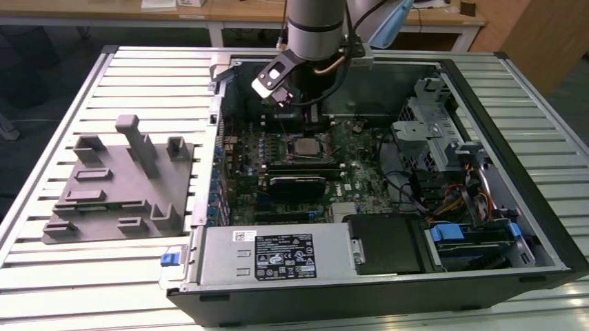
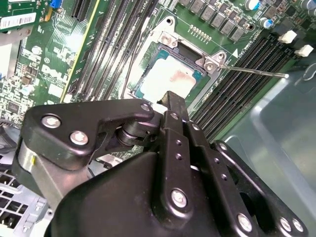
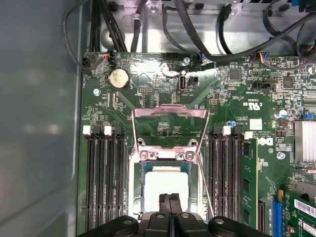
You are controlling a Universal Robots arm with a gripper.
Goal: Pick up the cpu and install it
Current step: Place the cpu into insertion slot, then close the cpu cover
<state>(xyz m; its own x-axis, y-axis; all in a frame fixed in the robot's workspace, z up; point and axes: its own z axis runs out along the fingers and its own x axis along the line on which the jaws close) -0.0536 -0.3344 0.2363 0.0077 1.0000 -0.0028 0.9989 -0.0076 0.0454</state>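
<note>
The cpu [image 3: 165, 183], a flat square chip with a pale silver top, lies in the motherboard socket [image 3: 140, 173]; it also shows in the second wrist view [image 2: 170, 76] and small in the exterior view [image 1: 302, 145]. The socket's metal load plate [image 3: 170, 112] stands flipped open beyond it, and the thin lever [image 2: 252, 72] is swung out to the side. My gripper [image 3: 170, 197] hangs just above the chip's near edge, its two black fingers [image 2: 174, 101] pressed together with nothing between them. The arm [image 1: 313, 27] reaches down into the open computer case.
Memory slots [image 3: 103, 177] flank the socket on both sides, and black cables [image 3: 197, 29] run along the case wall. A grey plastic fixture block [image 1: 120, 183] sits on the slatted table at the exterior view's left. The power supply [image 1: 276, 255] and drive bays [image 1: 460, 227] fill the near part of the case.
</note>
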